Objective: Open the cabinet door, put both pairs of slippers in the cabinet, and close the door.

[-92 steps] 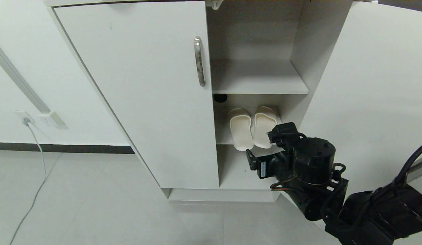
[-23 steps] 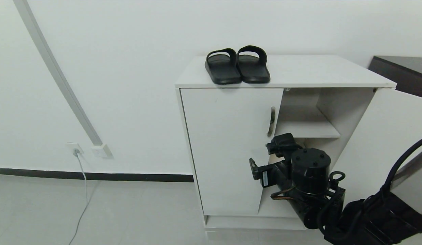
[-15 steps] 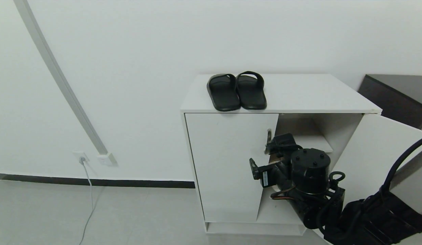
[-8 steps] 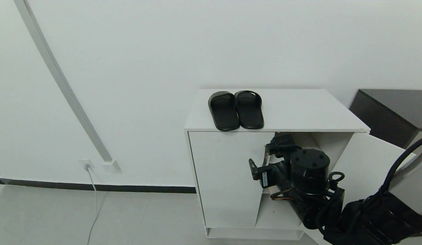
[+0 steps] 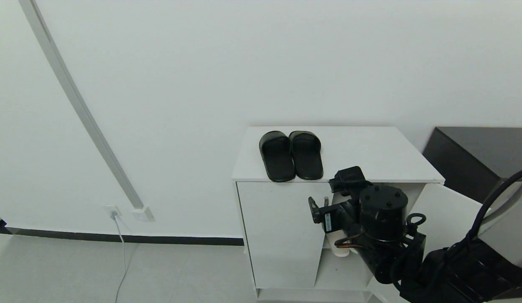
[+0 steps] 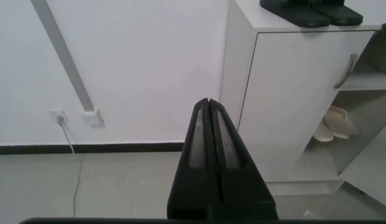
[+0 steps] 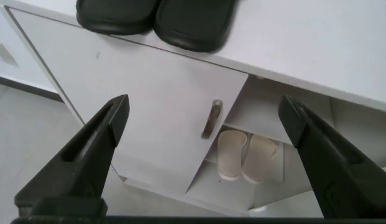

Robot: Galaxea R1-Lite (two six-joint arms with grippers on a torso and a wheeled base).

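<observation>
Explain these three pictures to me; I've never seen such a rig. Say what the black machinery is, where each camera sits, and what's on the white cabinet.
This is a two-armed robot facing a white cabinet. The wide picture comes from a camera on its head; the black machinery at lower right there is its right arm. The other two come from wrist cameras, each looking along its own gripper. The left gripper is shut on nothing; the right gripper is open and empty. A pair of black slippers sits on top of the cabinet. A pair of white slippers lies inside, where the right door stands open.
</observation>
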